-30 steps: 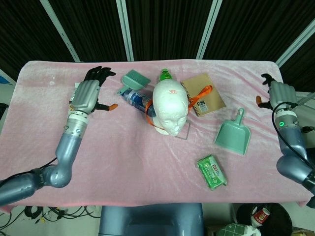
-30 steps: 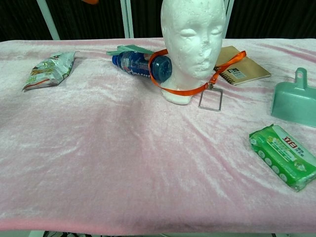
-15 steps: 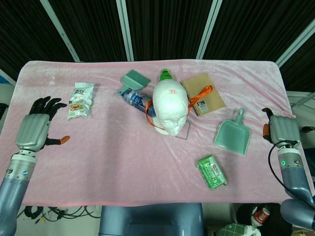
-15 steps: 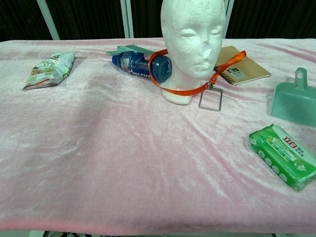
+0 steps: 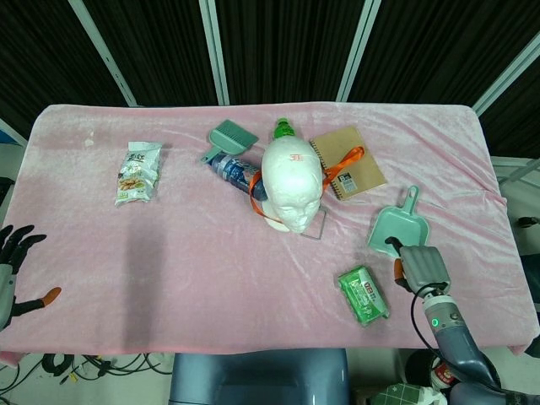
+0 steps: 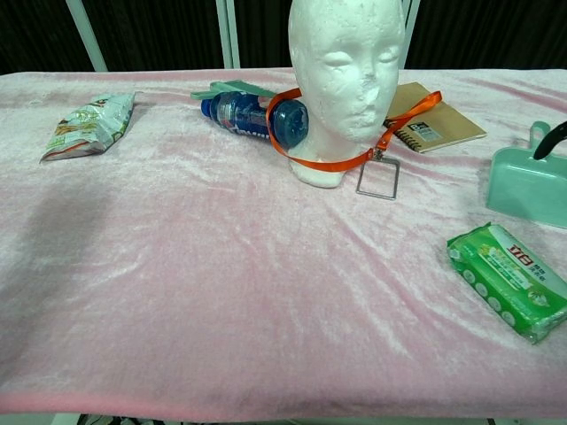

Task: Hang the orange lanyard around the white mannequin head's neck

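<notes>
The orange lanyard encircles the white mannequin head at the neck. A blue bottle lies touching it. The left hand, fingers spread, holds nothing; the right hand, by the green dustpan, cannot be judged.

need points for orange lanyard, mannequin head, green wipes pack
orange lanyard (image 6: 326, 165), chest view, on the strap below the chin
mannequin head (image 6: 347, 62), chest view, middle of the face
green wipes pack (image 5: 364, 294), head view, centre of the top label

Lab: pink-draped table, black curtains
</notes>
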Available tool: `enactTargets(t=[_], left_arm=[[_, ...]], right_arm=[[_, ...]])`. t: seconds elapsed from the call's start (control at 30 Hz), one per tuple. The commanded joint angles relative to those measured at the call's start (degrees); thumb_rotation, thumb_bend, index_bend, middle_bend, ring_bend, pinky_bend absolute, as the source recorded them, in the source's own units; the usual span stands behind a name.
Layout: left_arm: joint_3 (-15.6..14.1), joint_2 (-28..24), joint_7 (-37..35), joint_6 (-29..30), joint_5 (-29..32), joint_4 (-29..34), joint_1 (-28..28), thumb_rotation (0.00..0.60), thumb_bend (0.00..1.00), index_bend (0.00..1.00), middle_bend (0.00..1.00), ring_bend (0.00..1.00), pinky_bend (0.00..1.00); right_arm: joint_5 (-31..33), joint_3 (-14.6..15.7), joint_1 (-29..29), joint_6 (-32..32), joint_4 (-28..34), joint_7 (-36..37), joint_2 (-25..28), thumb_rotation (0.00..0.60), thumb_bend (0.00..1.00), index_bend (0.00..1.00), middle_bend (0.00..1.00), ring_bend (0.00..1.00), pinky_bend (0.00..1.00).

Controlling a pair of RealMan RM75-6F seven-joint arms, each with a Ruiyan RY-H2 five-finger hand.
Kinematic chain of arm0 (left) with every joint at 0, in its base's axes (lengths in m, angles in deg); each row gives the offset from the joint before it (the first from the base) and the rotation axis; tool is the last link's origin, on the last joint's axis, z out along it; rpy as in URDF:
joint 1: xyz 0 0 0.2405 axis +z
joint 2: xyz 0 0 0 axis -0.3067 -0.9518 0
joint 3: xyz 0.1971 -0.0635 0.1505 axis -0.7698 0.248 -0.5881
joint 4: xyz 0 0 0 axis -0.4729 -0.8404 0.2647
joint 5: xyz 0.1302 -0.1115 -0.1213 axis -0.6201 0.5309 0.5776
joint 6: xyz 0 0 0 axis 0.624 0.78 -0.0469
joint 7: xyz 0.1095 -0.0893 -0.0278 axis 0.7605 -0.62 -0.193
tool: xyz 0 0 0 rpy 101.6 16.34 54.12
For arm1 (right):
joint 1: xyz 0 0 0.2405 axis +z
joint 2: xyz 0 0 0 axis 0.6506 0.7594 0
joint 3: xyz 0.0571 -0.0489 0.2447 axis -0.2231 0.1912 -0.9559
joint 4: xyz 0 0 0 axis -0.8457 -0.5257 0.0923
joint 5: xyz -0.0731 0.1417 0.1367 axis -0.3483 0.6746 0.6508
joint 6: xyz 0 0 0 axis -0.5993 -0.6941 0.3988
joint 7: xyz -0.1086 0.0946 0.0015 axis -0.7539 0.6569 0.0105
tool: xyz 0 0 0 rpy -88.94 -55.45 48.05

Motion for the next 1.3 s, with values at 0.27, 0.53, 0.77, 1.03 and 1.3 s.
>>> enactTargets(t=[0.27,0.53,0.77,1.03,1.3], left_arm=[[-0.8,5.0,-5.8,0.8,-1.6,-7.5,2.9,0.6,0.1,0.22,0.12,0.0,0.0],[0.4,5.8,-5.8,0.4,-0.8,-8.4,3.3,0.6,0.1,0.22,0.12,0.0,0.0],[1.4,6.0,-6.2,0.7,-0.4,-8.6,3.9,0.6,0.1,0.22,0.12,0.0,0.0],[2.3,6.3,-6.3,0.0,0.2,-8.7,4.0,0.6,0.1,0.22,0.12,0.0,0.0],[3.3,6.5,-6.3,0.2,0.9,-8.7,4.6,0.6,0.1,0.22,0.12,0.0,0.0]], right_arm=[[5.0,-2.3,4.2,0.4,-5.3,-4.1,-12.0,0.6,0.81,0.22,0.98,1.0,0.9],[9.6,-5.6,7.8,0.3,-10.4,-6.1,-19.2,0.6,0.82,0.19,0.98,1.0,0.9],[13.7,-7.2,10.4,0.5,-13.8,-8.4,-23.0,0.6,0.83,0.19,0.98,1.0,0.9],[15.5,-8.3,11.9,1.2,-16.5,-8.6,-25.7,0.6,0.83,0.19,0.98,1.0,0.9],[17.1,-8.3,13.2,2.1,-19.1,-9.3,-27.8,0.6,0.83,0.21,0.98,1.0,0.9]])
